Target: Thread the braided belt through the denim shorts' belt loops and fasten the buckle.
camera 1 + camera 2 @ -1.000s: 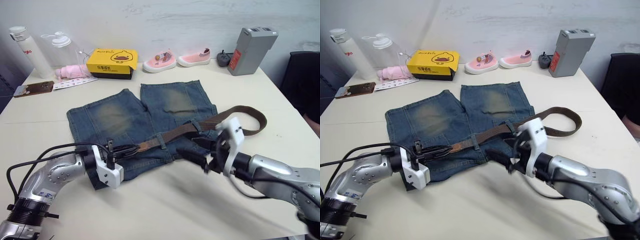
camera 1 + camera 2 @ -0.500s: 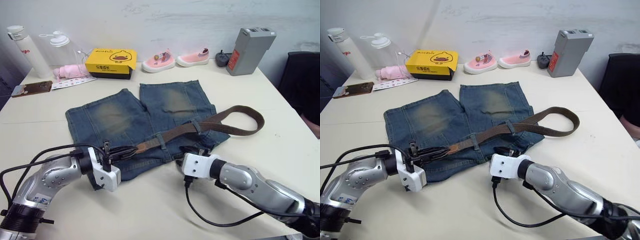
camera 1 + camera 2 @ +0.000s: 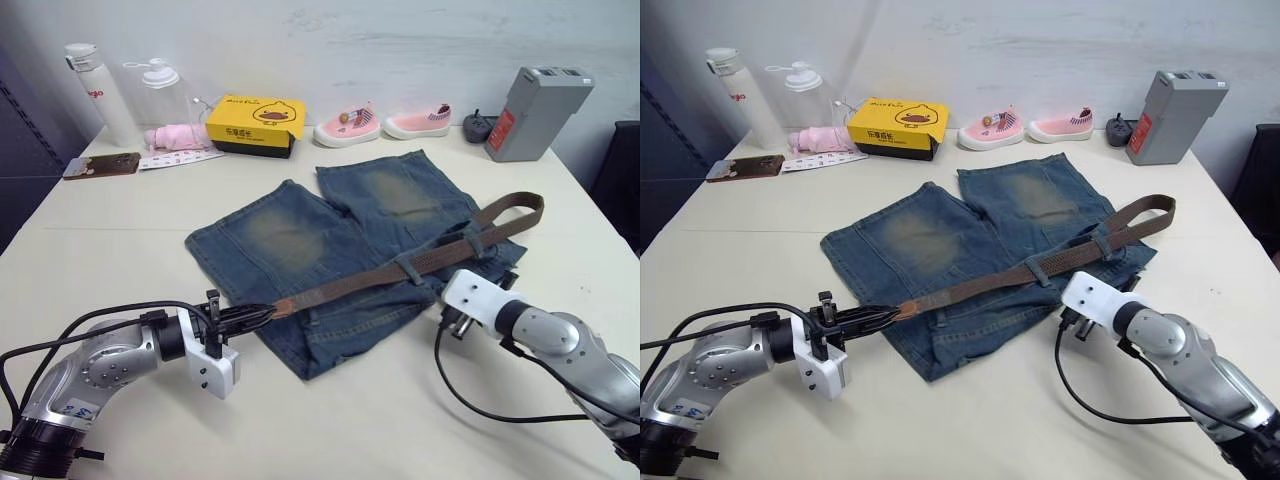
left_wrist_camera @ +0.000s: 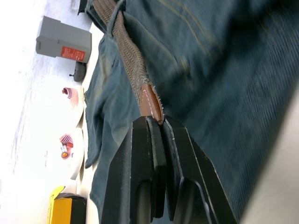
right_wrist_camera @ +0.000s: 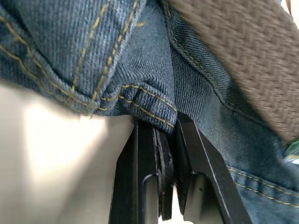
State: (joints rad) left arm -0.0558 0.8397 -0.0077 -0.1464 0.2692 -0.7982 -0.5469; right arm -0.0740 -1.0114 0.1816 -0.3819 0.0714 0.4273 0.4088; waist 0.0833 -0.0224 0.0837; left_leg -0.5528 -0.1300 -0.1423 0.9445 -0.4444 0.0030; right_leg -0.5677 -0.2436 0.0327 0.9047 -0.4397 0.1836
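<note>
The denim shorts (image 3: 300, 235) lie flat on the table, waistband toward me. The braided belt (image 3: 350, 285) runs along the waistband under two belt loops (image 3: 411, 266) (image 3: 472, 240), and its far end curls back at the right. At the left, my left gripper (image 4: 159, 122) is shut on the belt's brown leather tip. At the waistband's right corner, my right gripper (image 5: 169, 127) is shut on the folded denim edge, just below the belt. The buckle is hidden.
Along the back edge stand two bottles (image 3: 90, 85), a pink cloth (image 3: 180, 135), a yellow box (image 3: 255, 125), two pink shoes (image 3: 345, 128) and a grey box (image 3: 535, 112). A phone (image 3: 100, 165) lies at the far left. Bare tabletop stretches in front of the shorts.
The camera has shifted. My right gripper came down open from above the table and shut on the shorts' waistband corner. The left gripper has kept its hold on the belt tip.
</note>
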